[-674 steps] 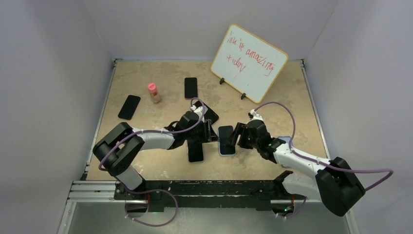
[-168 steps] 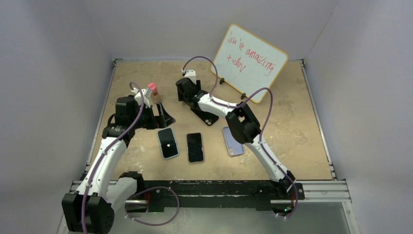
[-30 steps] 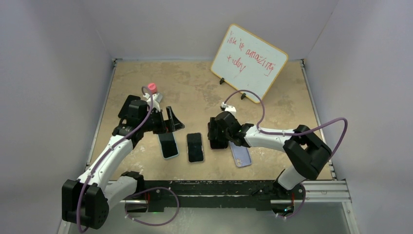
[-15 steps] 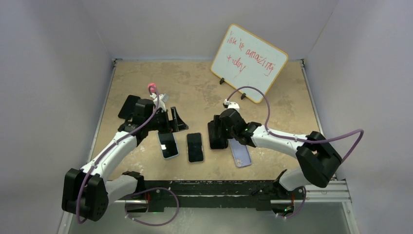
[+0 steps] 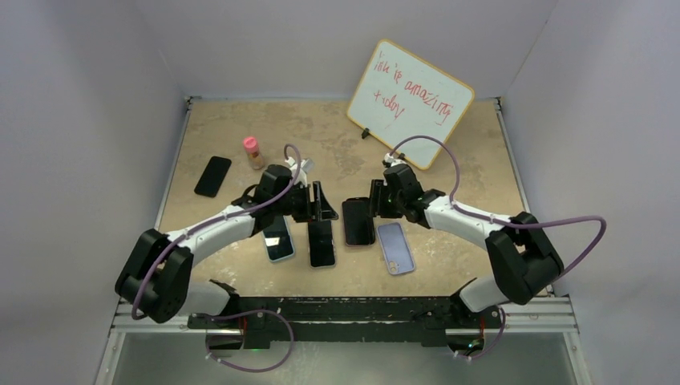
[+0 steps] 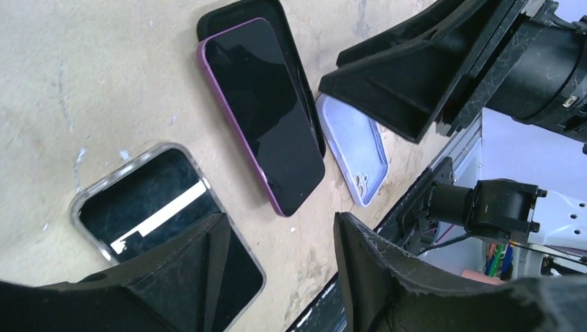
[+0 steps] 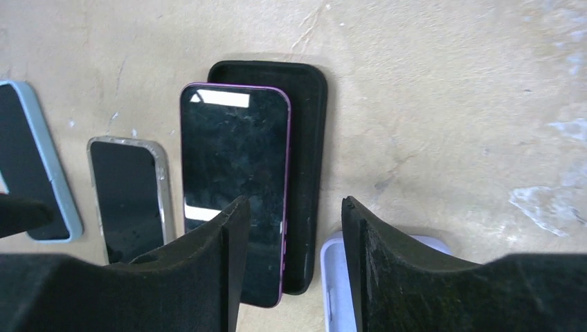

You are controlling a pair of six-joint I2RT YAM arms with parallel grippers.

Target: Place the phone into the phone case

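Two sets of jaws face each other low over a tan counter (image 5: 481, 160) strewn with handsets. Between them lies the purple phone (image 7: 234, 194), screen up on top of the black phone case (image 7: 309, 138) but not seated in it. In the right wrist view the phone sits shifted to one side, leaving one long wall and one rounded end of the case bare while its opposite edge juts past the case. The right jaws are spread wide and hold nothing, poised at the far end of the pair; whether they touch it cannot be told. The left jaws, likewise parted and empty, hang over the far end of a phone in a clear case (image 5: 321, 243), which lies just beside the black case. A phone in a pale blue case (image 5: 278, 238) rests on the other side of the clear one, and a lavender case (image 5: 395, 247) lies just beside the black case, toward the right arm. Farther back stand a pink-capped bottle (image 5: 253, 152), a bare black phone (image 5: 212, 176) and a propped whiteboard (image 5: 410, 103) with red handwriting.
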